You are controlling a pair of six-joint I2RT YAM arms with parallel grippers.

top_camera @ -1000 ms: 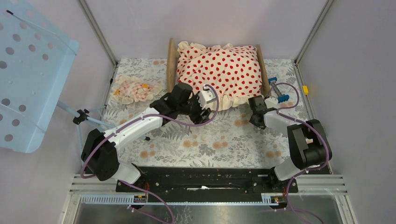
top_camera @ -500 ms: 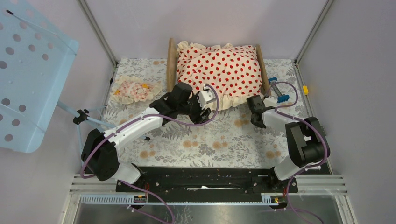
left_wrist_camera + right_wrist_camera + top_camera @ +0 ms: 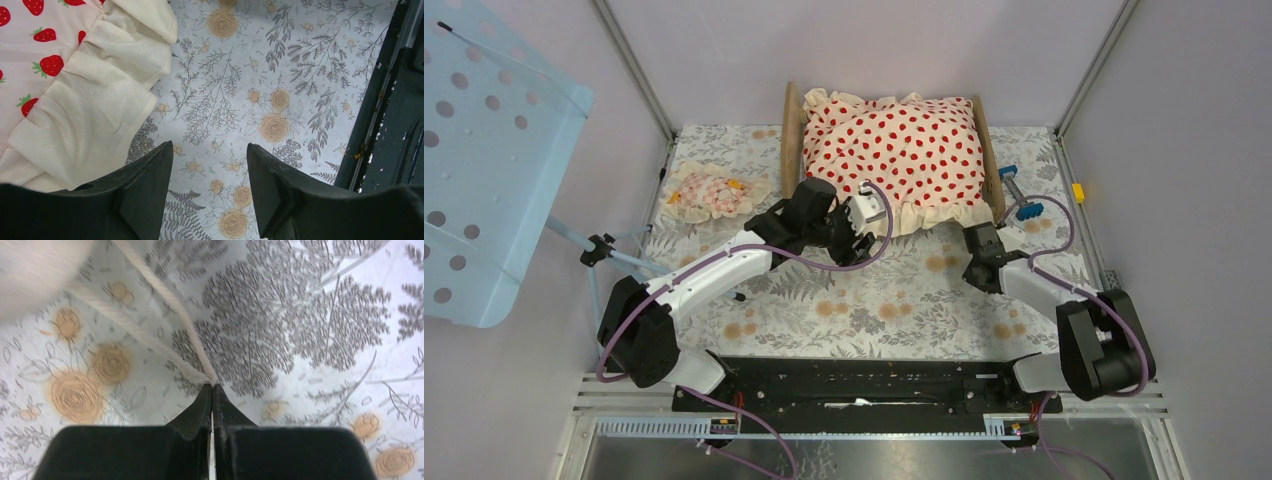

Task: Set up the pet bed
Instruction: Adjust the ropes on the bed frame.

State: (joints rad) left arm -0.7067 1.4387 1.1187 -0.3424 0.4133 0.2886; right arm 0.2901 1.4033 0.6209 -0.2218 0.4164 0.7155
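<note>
Wood pet bed (image 3: 992, 165) beyond right end effector (image 3: 212, 387) — cord (image 3: 894, 145) pinched.

We see the blanket (image 3: 80, 115) as soft cloth, its cream ruffle coarsely woven and matt. The bed (image 3: 791, 130) boards look like smooth pale wood. The table (image 3: 864, 300) cover is flat, printed and smooth. The left hand (image 3: 209, 152) and right hand (image 3: 212, 390) are matt black plastic, faintly grainy. The panel (image 3: 484, 150) looks like painted, perforated metal.

Bare surface (image 3: 874, 300) lies open in front of the bed (image 3: 791, 125). Its blanket (image 3: 894, 150) overhangs the near edge; a pillow (image 3: 714, 192) on the left and a blue clamp (image 3: 1029, 211) on the right narrow the sides.
</note>
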